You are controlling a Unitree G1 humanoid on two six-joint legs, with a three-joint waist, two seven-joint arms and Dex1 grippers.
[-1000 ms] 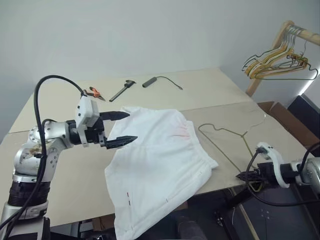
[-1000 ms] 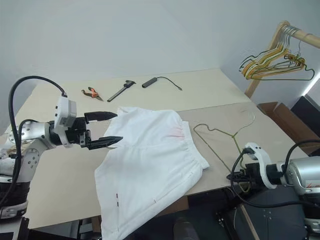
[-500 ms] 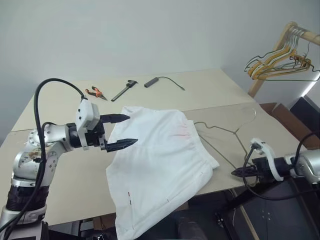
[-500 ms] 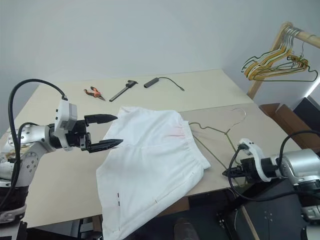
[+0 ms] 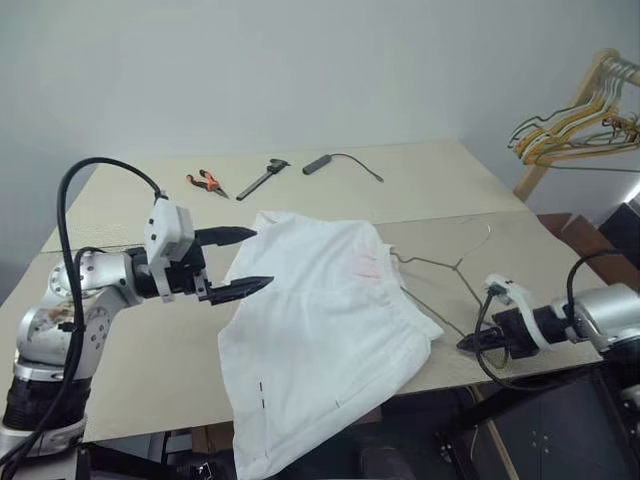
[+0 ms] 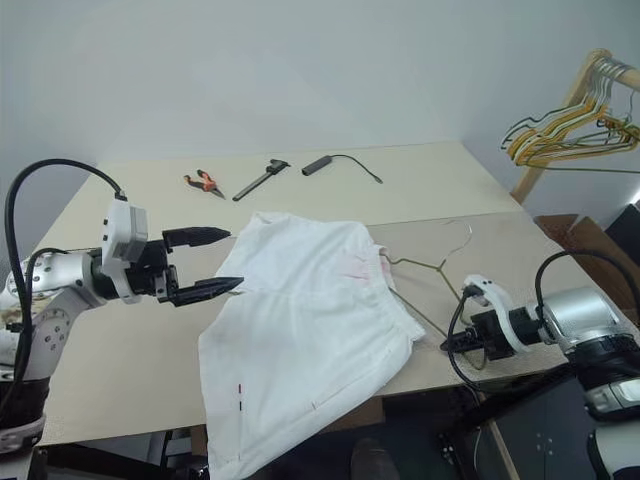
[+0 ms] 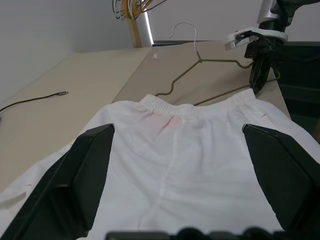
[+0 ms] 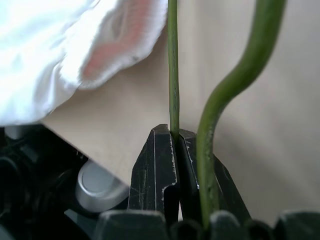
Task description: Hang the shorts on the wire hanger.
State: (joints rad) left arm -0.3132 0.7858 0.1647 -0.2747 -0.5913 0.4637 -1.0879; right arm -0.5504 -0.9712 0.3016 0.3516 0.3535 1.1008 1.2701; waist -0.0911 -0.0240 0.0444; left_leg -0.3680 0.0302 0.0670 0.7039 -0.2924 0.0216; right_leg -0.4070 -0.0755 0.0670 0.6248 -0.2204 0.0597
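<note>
Both my grippers differ: right gripper (image 6: 447, 345) clamped on wire hanger (image 6: 425, 268), dragged it left till it touches the shorts (image 6: 305, 320); left gripper (image 6: 222, 262) wide, empty.

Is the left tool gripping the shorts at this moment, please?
No, the left tool stands wide open with its fingers spread above the shorts, closed on nothing.

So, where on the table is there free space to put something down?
Bare top lies on the beige table below the left gripper, and along the far edge right of the black cable with its plug. It is crowded in the middle: the white thin-fabric shorts overlap the olive wire hanger, held by the right gripper.
</note>
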